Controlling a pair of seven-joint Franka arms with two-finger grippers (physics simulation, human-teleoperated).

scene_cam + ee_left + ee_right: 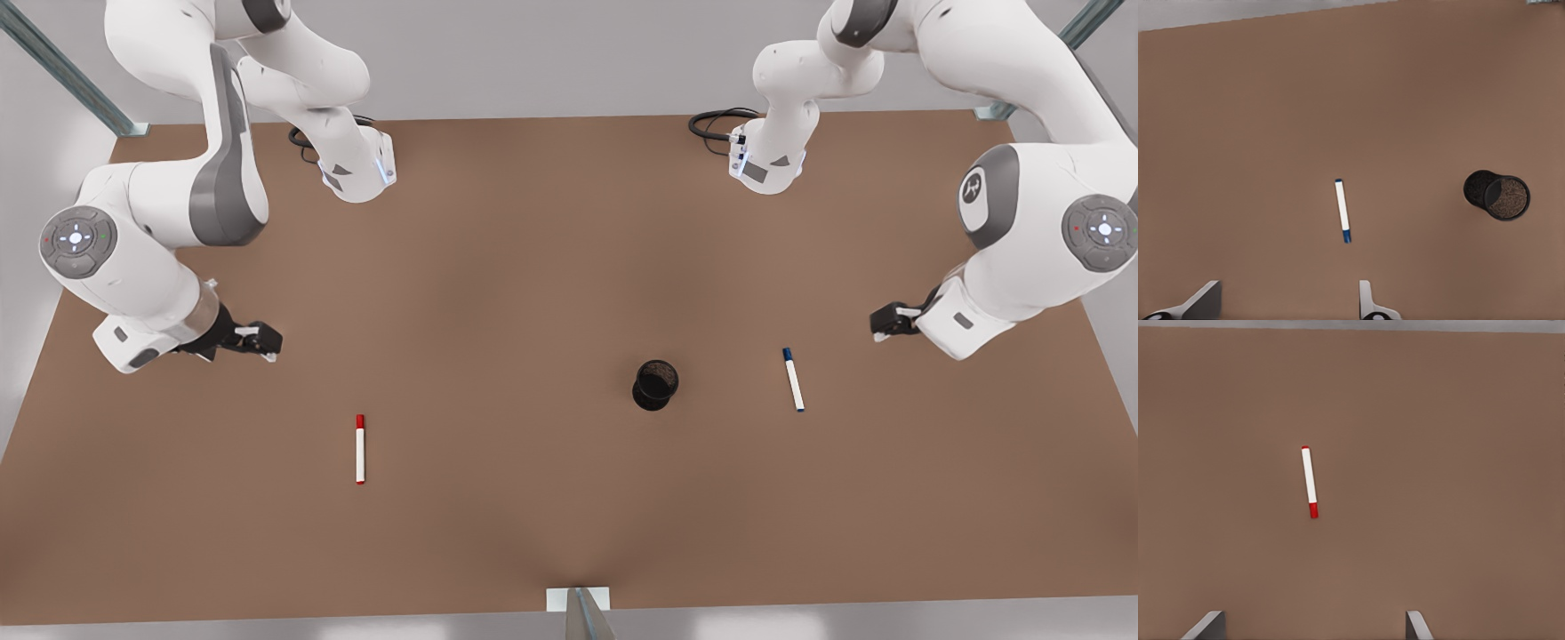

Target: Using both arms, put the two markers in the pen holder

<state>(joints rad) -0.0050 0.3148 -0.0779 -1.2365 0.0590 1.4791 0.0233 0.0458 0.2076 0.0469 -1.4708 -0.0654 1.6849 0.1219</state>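
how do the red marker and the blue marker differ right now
The red marker has a red cap and a red end; the blue marker has a dark blue cap. The red one lies far from the holder, on the front view's left; the blue one lies nearer it, on the right. The red one lies below the right gripper, the blue below the left gripper. Both have white barrels and lie flat on the table, ungrasped.
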